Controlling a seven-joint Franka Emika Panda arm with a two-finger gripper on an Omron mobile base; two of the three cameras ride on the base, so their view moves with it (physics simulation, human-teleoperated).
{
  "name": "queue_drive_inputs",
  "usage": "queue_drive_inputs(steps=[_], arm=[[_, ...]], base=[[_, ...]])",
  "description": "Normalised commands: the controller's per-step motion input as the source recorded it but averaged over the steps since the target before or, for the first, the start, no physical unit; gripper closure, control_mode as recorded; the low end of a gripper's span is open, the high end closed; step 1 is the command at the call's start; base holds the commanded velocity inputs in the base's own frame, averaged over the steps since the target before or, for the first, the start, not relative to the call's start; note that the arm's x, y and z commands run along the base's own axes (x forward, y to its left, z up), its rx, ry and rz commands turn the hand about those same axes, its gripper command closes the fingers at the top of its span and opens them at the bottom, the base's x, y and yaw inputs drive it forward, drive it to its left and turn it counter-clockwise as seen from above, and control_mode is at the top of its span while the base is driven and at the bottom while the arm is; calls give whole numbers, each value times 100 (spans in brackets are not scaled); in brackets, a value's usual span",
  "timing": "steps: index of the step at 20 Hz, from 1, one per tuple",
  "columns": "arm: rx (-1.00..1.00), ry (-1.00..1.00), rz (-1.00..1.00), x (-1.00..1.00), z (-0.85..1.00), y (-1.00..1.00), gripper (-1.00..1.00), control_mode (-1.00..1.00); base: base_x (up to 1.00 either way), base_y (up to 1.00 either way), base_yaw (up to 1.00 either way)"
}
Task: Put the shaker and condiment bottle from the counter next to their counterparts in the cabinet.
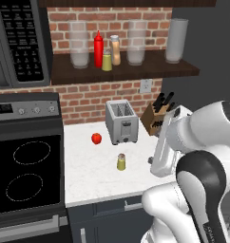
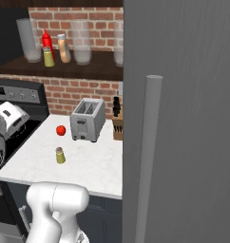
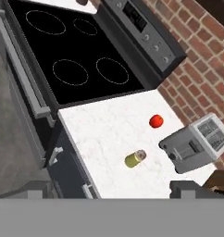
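One shaker (image 1: 121, 162) stands upright on the white worktop (image 1: 88, 182), in front of the toaster (image 1: 121, 122) and well apart from my hand, whose fingers I read as spread wide with nothing between them. I see a red tomato (image 1: 96, 138) left of the toaster and a knife block (image 1: 157, 117) to its right. Up on the cabinet (image 1: 136, 72) shelf, the condiment bottle (image 1: 116, 50) stands just beside the red squeeze bottle (image 1: 98, 49) and the second shaker (image 1: 107, 60), between clear glass jars (image 1: 79, 45).
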Motion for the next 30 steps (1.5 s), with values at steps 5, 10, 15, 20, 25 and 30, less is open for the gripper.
queue_drive_inputs(steps=[5, 10, 15, 20, 25, 30], arm=[[0, -10, -88, 0, -37, 25, -100, -100], [0, -15, -97, 0, -44, 23, -100, -100], [0, -17, -95, 0, -47, 23, -100, -100], [1, -17, -89, 0, -44, 24, -100, -100], [1, -16, -75, 3, -33, 35, -100, -100], [0, 0, -6, 3, 0, 10, -100, -100]], base=[[0, 0, 0], [0, 0, 0], [0, 0, 0], [0, 0, 0], [0, 0, 0], [0, 0, 0]])
